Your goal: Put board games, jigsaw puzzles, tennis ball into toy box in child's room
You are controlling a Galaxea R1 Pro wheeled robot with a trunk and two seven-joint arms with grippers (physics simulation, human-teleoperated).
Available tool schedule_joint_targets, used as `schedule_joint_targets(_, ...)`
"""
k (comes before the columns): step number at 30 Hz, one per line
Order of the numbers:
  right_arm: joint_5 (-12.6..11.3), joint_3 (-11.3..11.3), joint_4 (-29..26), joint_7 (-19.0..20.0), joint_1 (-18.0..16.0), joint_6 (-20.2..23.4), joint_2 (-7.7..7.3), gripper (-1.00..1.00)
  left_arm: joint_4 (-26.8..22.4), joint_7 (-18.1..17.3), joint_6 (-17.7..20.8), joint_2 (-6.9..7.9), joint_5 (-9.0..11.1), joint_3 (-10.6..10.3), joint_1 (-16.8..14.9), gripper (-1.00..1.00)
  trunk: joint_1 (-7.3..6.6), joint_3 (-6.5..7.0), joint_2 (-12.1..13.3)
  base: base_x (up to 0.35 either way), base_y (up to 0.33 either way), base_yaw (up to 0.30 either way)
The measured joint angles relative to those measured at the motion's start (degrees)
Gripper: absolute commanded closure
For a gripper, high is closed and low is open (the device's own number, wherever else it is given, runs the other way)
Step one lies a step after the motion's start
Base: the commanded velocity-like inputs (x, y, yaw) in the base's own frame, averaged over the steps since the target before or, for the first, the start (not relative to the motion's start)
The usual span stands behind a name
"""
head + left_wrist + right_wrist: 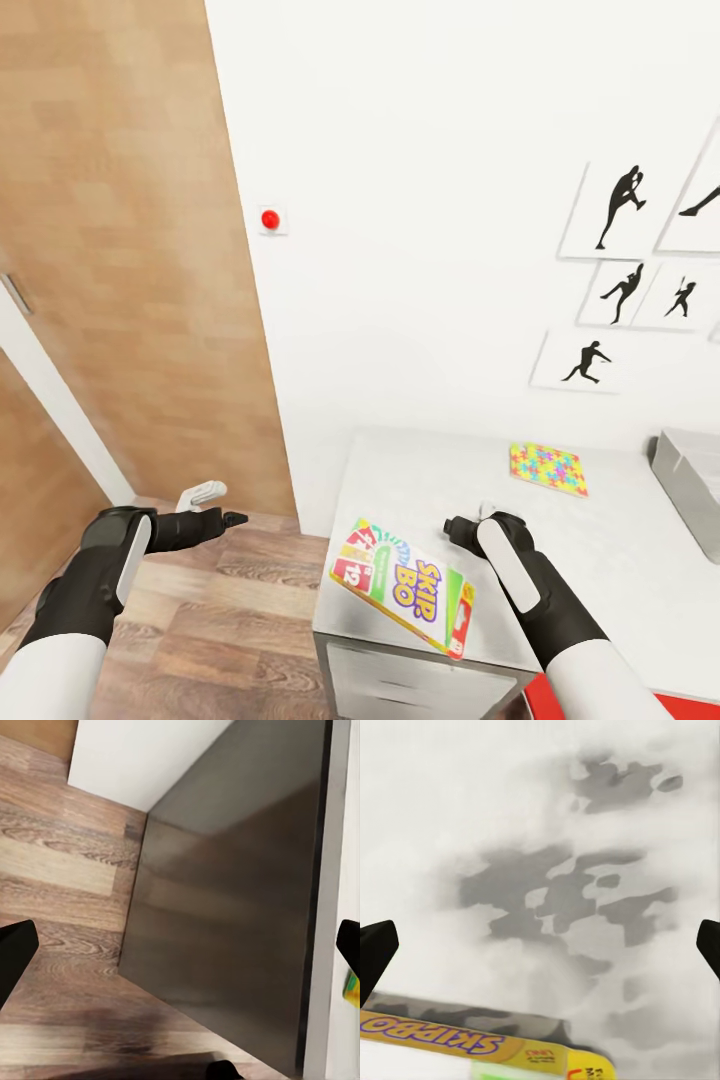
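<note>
Two toys lie loose on table (600, 560): board game (405, 585) at near corner, jigsaw puzzle (547, 469) further back. Toy box (690, 480) contents hidden. Right gripper (466, 527) and left gripper (222, 515) both spread, empty.

Both end effectors (236, 518) (452, 526) open, empty, forward.

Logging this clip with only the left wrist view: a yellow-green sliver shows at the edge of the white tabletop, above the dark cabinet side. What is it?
Observer: A flat rectangular Skip-Bo board game box, lying at the near corner of the pale table.
Operator: Is the right gripper holding it?
Observer: No. The right gripper is open over bare tabletop beside the box.
Operator: Any other toy nearby?
Observer: A thin multicoloured jigsaw puzzle sheet lies flat farther back on the table.
</note>
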Motion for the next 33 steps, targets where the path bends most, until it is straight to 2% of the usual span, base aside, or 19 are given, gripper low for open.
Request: schedule_joint_targets(33, 0.1, 0.0, 0.3, 0.0, 0.0, 0.5, 0.49, -1.0, 0.0, 0.0, 0.0, 0.0, 0.0, 0.0, 0.0, -1.0, 0.0, 0.0, 0.0, -0.047, 0.045, 0.0)
